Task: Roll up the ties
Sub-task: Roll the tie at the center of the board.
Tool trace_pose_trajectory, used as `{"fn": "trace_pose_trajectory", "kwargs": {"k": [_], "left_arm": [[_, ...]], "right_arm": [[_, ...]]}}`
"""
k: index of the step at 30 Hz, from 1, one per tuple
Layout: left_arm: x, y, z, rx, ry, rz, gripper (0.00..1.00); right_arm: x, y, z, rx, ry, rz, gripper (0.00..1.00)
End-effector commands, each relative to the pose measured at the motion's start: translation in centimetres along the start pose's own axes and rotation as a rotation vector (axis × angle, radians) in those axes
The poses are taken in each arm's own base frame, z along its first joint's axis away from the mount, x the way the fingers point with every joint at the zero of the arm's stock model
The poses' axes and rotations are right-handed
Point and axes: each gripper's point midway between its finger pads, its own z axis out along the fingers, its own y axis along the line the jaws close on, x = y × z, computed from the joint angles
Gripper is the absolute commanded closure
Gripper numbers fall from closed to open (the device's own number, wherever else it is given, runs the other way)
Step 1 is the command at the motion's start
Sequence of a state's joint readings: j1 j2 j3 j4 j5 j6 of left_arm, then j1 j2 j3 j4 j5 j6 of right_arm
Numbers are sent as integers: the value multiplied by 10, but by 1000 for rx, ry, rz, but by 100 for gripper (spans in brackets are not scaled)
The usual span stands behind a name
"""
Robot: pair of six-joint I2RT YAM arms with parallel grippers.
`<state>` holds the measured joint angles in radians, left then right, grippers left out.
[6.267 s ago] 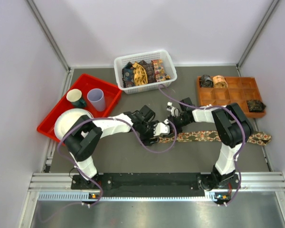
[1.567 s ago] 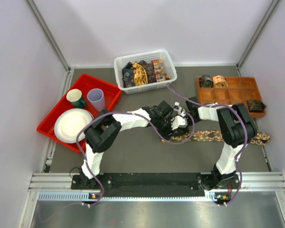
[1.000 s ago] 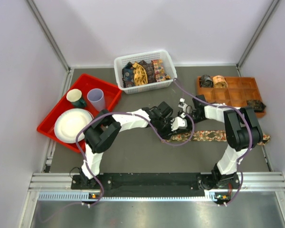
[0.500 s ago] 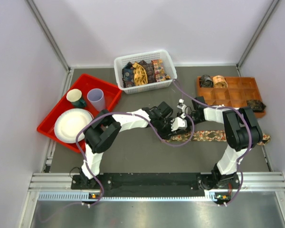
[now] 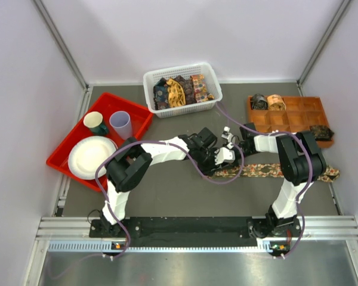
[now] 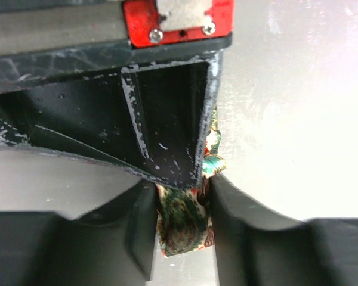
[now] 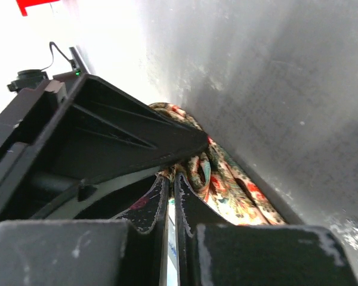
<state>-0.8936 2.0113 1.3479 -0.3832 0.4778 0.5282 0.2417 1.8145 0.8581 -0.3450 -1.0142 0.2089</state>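
A tan-olive tie (image 5: 274, 171) with orange-red motifs lies flat across the mat, running right from the grippers. Its left end is folded into a small coil. My left gripper (image 5: 219, 158) is partly open around that coil; in the left wrist view the folded fabric (image 6: 182, 217) sits between my fingers (image 6: 134, 232). My right gripper (image 5: 230, 142) meets it from the far side, jaws almost together, its tips pinching the coil's edge (image 7: 198, 170). More ties (image 5: 180, 90) fill the white basket (image 5: 152, 78). Rolled ties (image 5: 268, 102) sit in the orange tray (image 5: 292, 122).
A red tray (image 5: 140, 116) at the left holds a white plate (image 5: 90, 156), a green mug (image 5: 95, 123) and a lilac cup (image 5: 121, 124). Another rolled tie (image 5: 320, 132) sits in the orange tray's right compartment. White walls close in on three sides.
Over six seconds both grippers have moved right along the tie and its left end has shortened into a coil. In the last second almost nothing has moved.
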Motion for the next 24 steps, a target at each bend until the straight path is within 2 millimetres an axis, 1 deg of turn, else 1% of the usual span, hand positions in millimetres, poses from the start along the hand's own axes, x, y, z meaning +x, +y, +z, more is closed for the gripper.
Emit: {"fn": "trace_pose_trajectory", "kwargs": {"k": [1, 3, 6, 11, 13, 14, 15, 16, 18, 20, 24], "left_arm": [[55, -14, 5, 41, 168, -75, 52], [55, -13, 3, 34, 162, -76, 45], [55, -11, 2, 23, 159, -76, 41], [55, -9, -2, 20, 153, -78, 38], [54, -7, -5, 12, 144, -80, 36], [50, -6, -8, 3, 130, -78, 35], [51, -6, -10, -1, 127, -82, 34], [48, -2, -11, -14, 110, -81, 32], [43, -3, -14, -23, 88, -77, 25], [32, -3, -16, -29, 50, -59, 18], [22, -3, -6, -53, 55, 9, 15]], "right_arm": [[-7, -3, -5, 42, -16, -57, 100], [-7, -4, -10, 64, -21, -68, 100], [-5, -14, -13, 111, -23, -69, 100], [-4, -37, -13, 189, -24, -46, 100], [-4, -42, -12, 200, -26, -43, 100], [-5, -44, -11, 206, -28, -37, 100], [-6, -44, -10, 203, -29, -39, 100], [-7, -44, -10, 201, -31, -40, 100], [-10, -44, -10, 201, -34, -39, 100], [-9, -43, -9, 197, -29, -38, 100], [-8, -44, -9, 197, -26, -38, 100]]}}
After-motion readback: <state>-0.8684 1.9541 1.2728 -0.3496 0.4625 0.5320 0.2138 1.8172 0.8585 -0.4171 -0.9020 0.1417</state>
